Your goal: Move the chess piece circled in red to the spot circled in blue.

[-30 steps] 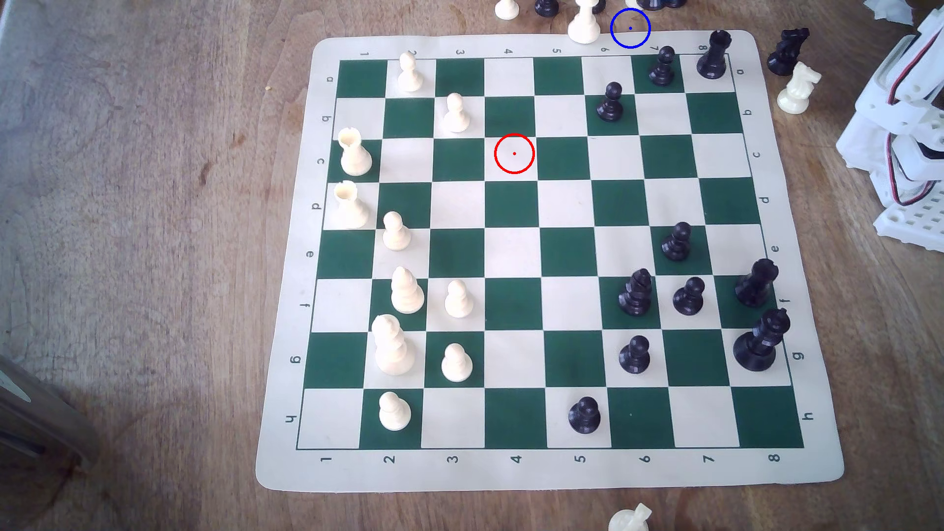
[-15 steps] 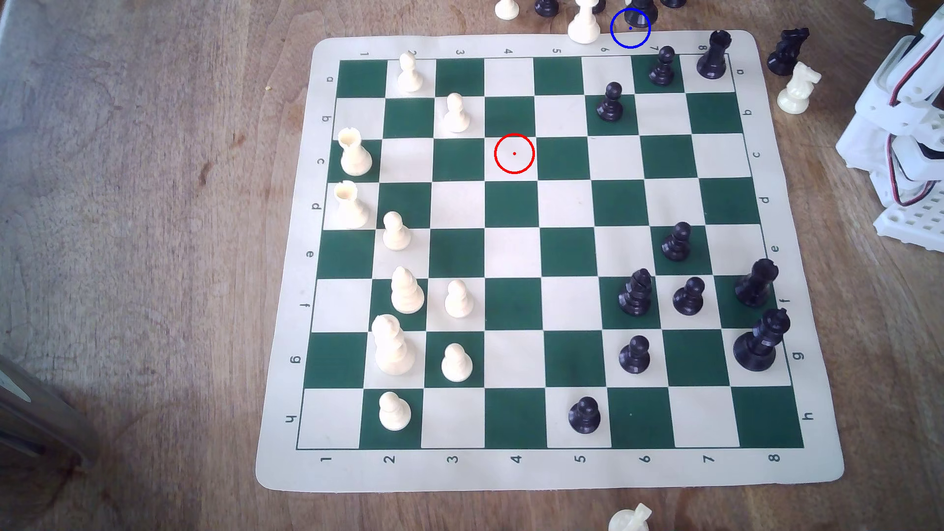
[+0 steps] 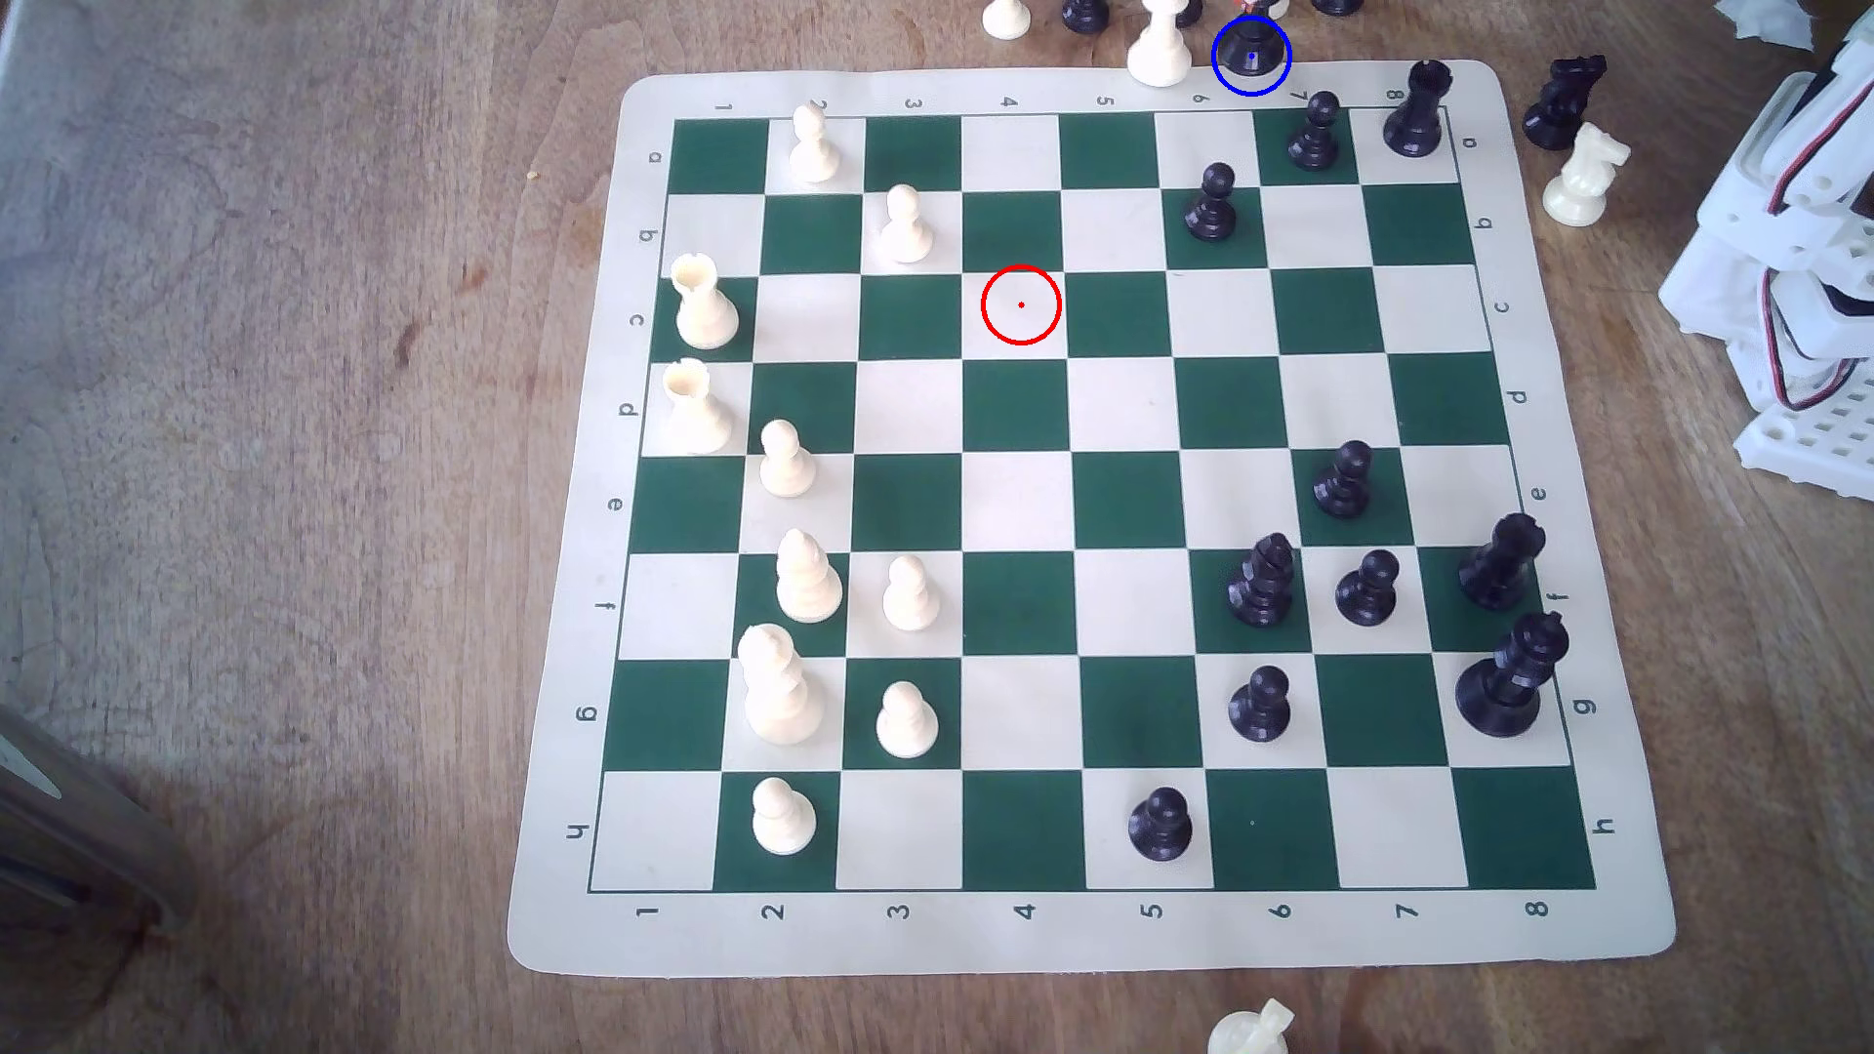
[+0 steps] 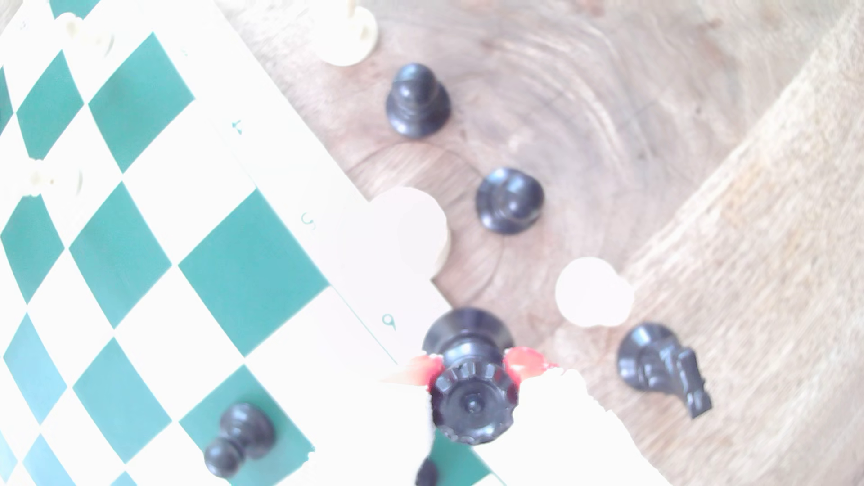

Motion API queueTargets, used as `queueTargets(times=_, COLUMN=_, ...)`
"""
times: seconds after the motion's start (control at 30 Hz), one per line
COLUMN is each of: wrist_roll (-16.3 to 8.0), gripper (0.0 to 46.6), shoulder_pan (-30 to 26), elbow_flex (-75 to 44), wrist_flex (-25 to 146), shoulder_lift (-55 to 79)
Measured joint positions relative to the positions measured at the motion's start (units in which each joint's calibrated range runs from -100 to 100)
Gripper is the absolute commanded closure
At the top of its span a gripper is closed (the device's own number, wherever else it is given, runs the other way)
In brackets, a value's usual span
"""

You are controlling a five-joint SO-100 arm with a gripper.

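The black queen (image 3: 1251,43) stands with its round base inside the blue circle (image 3: 1223,67), on the wood just beyond the board's far edge by file 6–7; its upper part runs off the frame. In the wrist view my gripper (image 4: 472,369) is shut on the queen (image 4: 472,404), with the red-tipped white fingers (image 4: 526,362) pressed against the stem just under the notched coronet. The red circle (image 3: 1021,304) marks a bare white square on row c, file 4.
A tall white piece (image 3: 1159,46) stands close by, on the exterior view's left of the blue circle. Black and white captured pieces (image 3: 1085,14) line the far edge. A black pawn (image 3: 1315,132) and rook (image 3: 1417,109) sit nearby. The white arm base (image 3: 1805,253) is at the right.
The queen has come in from the exterior view's top edge. One second ago the queen's base was only partly in the blue circle; now it sits in it.
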Motion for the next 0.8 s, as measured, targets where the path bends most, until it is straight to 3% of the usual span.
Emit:
queueTargets(times=0.67, wrist_roll=0.59, gripper=44.6, shoulder_pan=0.00, elbow_flex=3.62, wrist_flex=-3.27, shoulder_lift=-0.42)
queueTargets(times=0.77, wrist_roll=0.59, gripper=39.9, shoulder_pan=0.00, elbow_flex=4.07, wrist_flex=-3.51, shoulder_lift=-0.42)
queueTargets(times=0.8, wrist_roll=0.59, gripper=32.7, shoulder_pan=0.00, elbow_flex=4.16, wrist_flex=-3.59, shoulder_lift=-0.42)
